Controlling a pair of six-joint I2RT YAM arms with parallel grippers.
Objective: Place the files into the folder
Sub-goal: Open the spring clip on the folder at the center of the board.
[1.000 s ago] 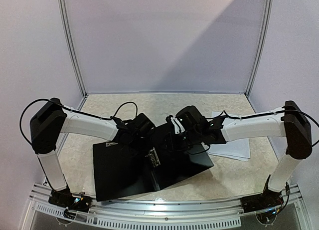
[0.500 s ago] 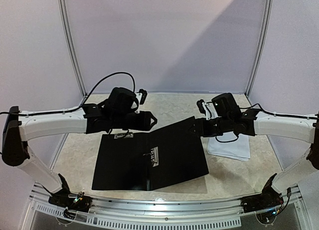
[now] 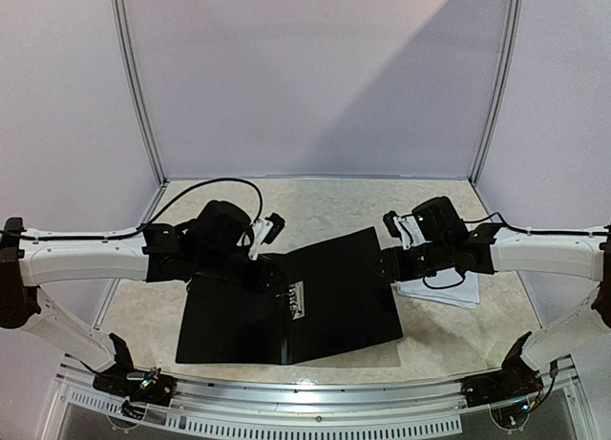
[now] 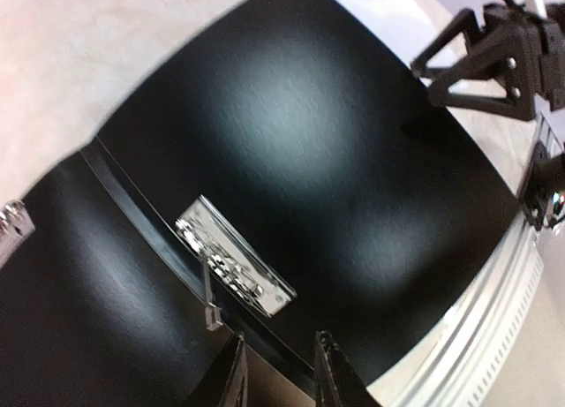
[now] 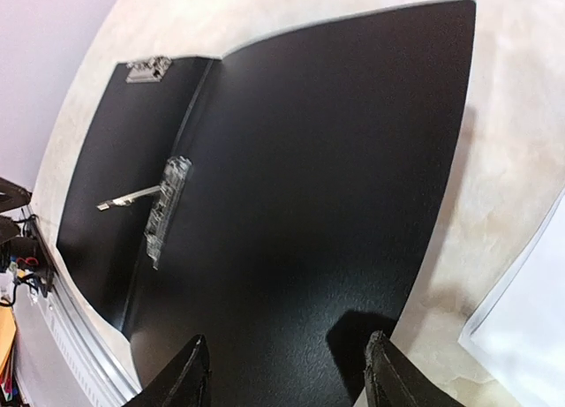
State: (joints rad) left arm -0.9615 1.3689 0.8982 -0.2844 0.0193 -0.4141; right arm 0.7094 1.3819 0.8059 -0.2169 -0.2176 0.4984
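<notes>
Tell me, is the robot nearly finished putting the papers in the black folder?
Not yet. Done: the folder lies open on the table, its metal clip showing. In hand: nothing; the left end effector and right end effector hover open and empty above it. Left: the files lie on the table beside the folder and must go inside.

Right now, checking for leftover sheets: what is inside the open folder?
The folder lies open: bare black covers, a metal clip by the spine, a second clip at the left cover's far edge. No sheets show. The left gripper hides part of the left cover from above.
</notes>
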